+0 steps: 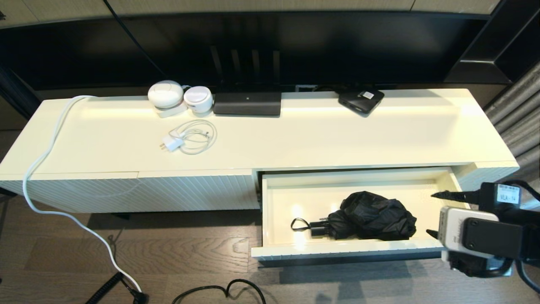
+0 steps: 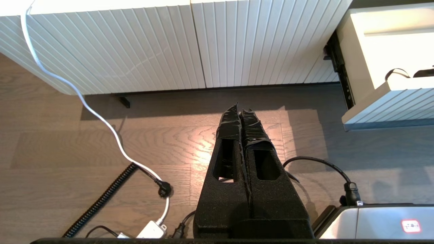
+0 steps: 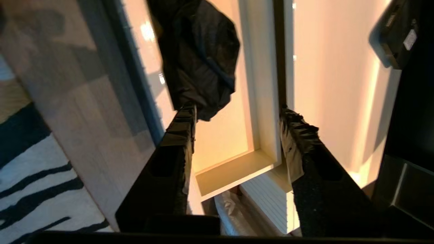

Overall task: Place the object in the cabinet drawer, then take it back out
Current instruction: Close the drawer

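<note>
The cabinet drawer [image 1: 337, 250] stands pulled out on the cabinet's right side, its glossy cream inside [image 3: 220, 142] showing. The black folding umbrella [image 1: 373, 216] lies inside near the front wall, with its short handle [image 1: 319, 228] and wrist loop [image 1: 298, 223] pointing left. My right gripper [image 1: 432, 213] hovers open over the drawer's right end, just right of the umbrella [image 3: 200, 57] and apart from it, and in the right wrist view nothing sits between the fingers of the gripper [image 3: 237, 110]. My left gripper [image 2: 239, 110] is shut and empty, high over the floor in front of the cabinet, left of the drawer [image 2: 390, 101].
On the cabinet top lie a white charger with coiled cable [image 1: 187, 137], two round white devices [image 1: 166, 95], a black router box [image 1: 247, 103] and a flat black box with a sticker [image 1: 360, 100]. A white cable [image 1: 42, 169] hangs down the ribbed panel [image 1: 168, 192]. Plugs and cords [image 2: 162, 188] litter the floor.
</note>
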